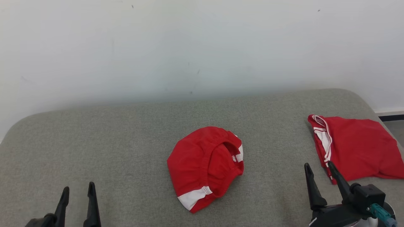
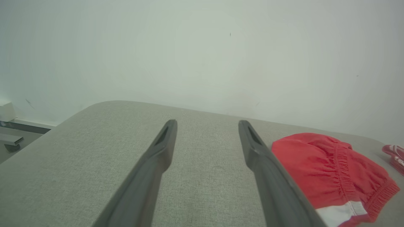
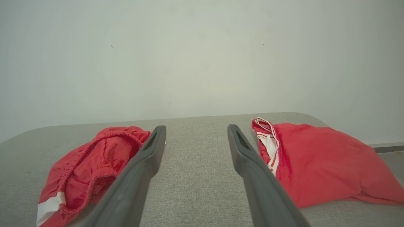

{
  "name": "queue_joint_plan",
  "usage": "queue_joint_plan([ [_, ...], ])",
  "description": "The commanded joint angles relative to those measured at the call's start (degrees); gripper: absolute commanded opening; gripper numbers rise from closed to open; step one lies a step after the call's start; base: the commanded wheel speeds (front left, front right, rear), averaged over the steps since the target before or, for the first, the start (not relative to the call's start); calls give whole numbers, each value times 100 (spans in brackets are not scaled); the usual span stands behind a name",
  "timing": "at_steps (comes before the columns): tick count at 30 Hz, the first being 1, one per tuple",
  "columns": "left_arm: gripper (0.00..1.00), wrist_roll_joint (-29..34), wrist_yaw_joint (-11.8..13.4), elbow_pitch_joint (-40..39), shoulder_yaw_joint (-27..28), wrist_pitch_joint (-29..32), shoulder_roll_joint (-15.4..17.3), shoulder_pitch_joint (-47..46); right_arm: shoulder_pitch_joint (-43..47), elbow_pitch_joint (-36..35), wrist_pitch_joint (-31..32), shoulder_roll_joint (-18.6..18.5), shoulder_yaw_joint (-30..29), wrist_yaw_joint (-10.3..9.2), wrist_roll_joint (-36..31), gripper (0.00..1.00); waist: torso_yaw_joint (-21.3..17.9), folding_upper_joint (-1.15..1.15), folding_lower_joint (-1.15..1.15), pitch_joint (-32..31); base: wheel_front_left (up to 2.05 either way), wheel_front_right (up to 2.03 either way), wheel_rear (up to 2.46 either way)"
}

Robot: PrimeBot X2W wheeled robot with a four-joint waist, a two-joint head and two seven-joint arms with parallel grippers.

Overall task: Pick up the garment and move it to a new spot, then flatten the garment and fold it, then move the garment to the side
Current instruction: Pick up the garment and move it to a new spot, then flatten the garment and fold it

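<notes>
A pale wall (image 1: 202, 47) backs a grey cushioned surface (image 1: 94, 142). The shorts (image 1: 205, 167), red with white bands, lie crumpled at its middle. As I judge it, no work on them has begun: lifting, flattening, folding and setting aside all remain. A red top (image 1: 356, 145) lies flatter at the right edge, perhaps finished. The left claw (image 1: 78, 186) and right claw (image 1: 318, 164) stand open and empty. The left wrist view takes in floor (image 2: 12, 148) off the left corner, while the right wrist view sets both clothes either side of its fingers.

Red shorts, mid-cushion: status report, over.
Left gripper open, empty. Right gripper open, empty, by the folded red garment. Red shorts crumpled mid-cushion, untouched. Bare grey cushion between grippers and shorts.
</notes>
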Motion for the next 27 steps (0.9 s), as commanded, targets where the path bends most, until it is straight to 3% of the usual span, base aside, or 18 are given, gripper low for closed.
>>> queue_joint_plan([
  [1, 100, 94, -29, -80, 70, -2, -47, 166, 122, -17, -37, 52, 13, -15, 33, 100, 57, 0, 1, -26, 0, 0, 0],
  [27, 100, 447, -217, -157, 410, -3, -301, 405, 240, 13, -73, 246, 37, -15, 49, 100, 81, 0, 1, 22, 0, 0, 0],
])
